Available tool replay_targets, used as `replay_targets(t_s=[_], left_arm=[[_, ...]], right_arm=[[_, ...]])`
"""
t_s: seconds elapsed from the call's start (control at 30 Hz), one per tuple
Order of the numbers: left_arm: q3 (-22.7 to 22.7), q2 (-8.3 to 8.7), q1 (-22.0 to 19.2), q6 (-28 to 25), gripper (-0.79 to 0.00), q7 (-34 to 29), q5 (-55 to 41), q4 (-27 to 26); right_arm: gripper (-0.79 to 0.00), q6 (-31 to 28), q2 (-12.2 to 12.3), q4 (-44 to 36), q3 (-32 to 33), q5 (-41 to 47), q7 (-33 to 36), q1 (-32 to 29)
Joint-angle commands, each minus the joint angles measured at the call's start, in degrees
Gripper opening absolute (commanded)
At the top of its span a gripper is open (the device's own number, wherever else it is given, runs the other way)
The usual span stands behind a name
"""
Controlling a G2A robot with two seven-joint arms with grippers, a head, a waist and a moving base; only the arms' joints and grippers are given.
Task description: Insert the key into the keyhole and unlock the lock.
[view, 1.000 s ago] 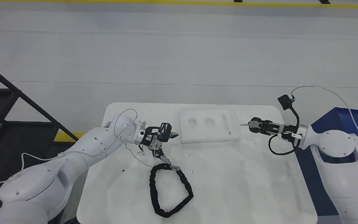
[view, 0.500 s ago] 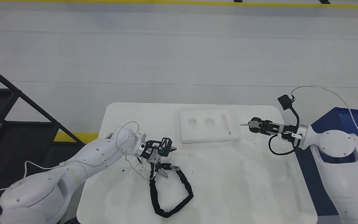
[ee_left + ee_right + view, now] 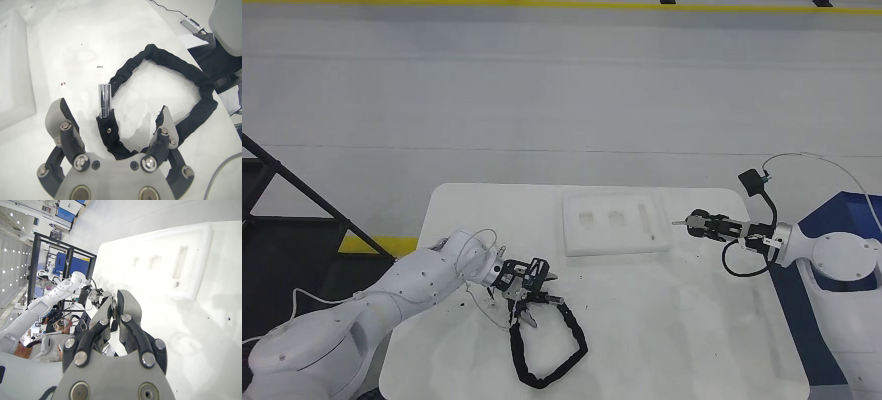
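1. Nearest is the chain lock (image 3: 577,345), a black fabric-sleeved loop lying flat on the near left of the surface (image 3: 692,320). Its chrome cylinder (image 3: 104,100) sticks out of one sleeve end, just beside the other sleeve end.
2. The left gripper (image 3: 113,110) sits right over that spot. Its jaws are spread wide, one on each side of the sleeve end that carries the cylinder, and they're gripping nothing. My guess is it's lined up to pinch the lock body so it won't skid when the key pushes in.
3. Farther back on the right, the right gripper (image 3: 689,222) is clamped on the key (image 3: 678,222). It's held off the surface with the blade poking out to the left. That makes sense to me, since the blade is free and points toward the lock's side. It's well apart from the lock though.
4. I can't tell where the keyhole is. It's probably in the cylinder's end face.
5. Farthest is a white foam tray (image 3: 614,243) with cut-out pockets, just left of the key. I'd guess that's where the parts get stored.
6. Writing: I can't make out any brand or label on the lock, key or tray.
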Motion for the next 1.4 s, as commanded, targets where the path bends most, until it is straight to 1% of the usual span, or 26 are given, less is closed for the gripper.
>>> replay_targets(t_s=[0.0,0.03,0.07,0.1,0.13,0.37,0.4,0.43,0.5,0.53,0.7,0.77,0.87,0.97,1.2,1.3,1.37], left_arm=[[0.0,-0.51,0.05,0.16,-0.099,0.5,0.88,0.62],[0.0,-0.79,0.07,0.15,-0.185,0.65,1.39,0.97],[0.0,-1.06,0.08,0.2,-0.219,0.87,1.69,1.34],[0.0,-1.33,0.09,0.19,-0.409,0.86,2.09,1.68],[0.0,-1.58,0.06,0.18,-0.459,0.85,2.3,2.09],[0.0,-3.19,0.12,0.43,-0.453,1.1,3.61,4.65],[0.0,-3.4,0.14,0.51,-0.468,1.19,3.84,4.85],[0.0,-3.6,0.15,0.58,-0.523,1.25,4.08,4.98],[0.0,-3.96,0.16,0.65,-0.69,1.32,4.38,5.31],[-0.01,-4.12,0.11,0.77,-0.785,1.45,4.42,5.55],[-0.04,-4.83,0.21,1.4,-0.785,2.08,3.05,6.18],[0.0,-4.77,0.23,1.78,-0.785,2.46,2.14,5.55],[0.0,-4.22,0.19,2.51,-0.785,3.19,0.91,3.92],[0.0,-3.16,0.35,3.28,-0.785,3.96,-1.72,1.56],[0.0,0.1,0.55,4.33,-0.785,5.02,-10.88,-4.71],[0.0,1.31,0.44,5.44,-0.785,6.13,-13.02,-8.2],[0.0,2.12,0.19,6.74,-0.785,7.44,-14.27,-10.32]], right_arm=[[-0.785,0.0,0.0,0.0,0.0,0.0,0.0,0.0],[-0.785,0.0,0.0,0.0,0.0,0.0,0.0,0.0],[-0.785,0.0,0.0,0.0,0.0,0.0,0.0,0.0],[-0.785,0.0,0.0,0.0,0.0,0.0,0.0,0.0],[-0.785,0.0,0.0,0.0,0.0,0.0,0.0,0.0],[-0.785,0.0,0.0,0.0,0.0,0.0,0.0,0.0],[-0.785,0.0,0.0,0.0,0.0,0.0,0.0,0.0],[-0.785,0.0,0.0,0.0,0.0,0.0,0.0,0.0],[-0.785,0.0,0.0,0.0,0.0,0.0,0.0,0.0],[-0.785,0.0,0.0,0.0,0.0,0.0,0.0,0.0],[-0.785,0.0,0.0,0.0,0.0,0.0,0.0,0.0],[-0.785,0.0,0.0,0.0,0.0,0.0,0.0,0.0],[-0.785,0.0,0.0,0.0,0.0,0.0,0.0,0.0],[-0.785,0.0,0.0,0.0,0.0,0.0,0.0,0.0],[-0.785,0.12,0.0,-0.35,-0.07,-0.53,-0.69,-0.21],[-0.785,1.92,0.18,-3.42,-0.26,-2.34,-1.23,-1.64],[-0.785,4.37,0.4,-5.67,-0.01,-2.88,-0.32,-2.64]])
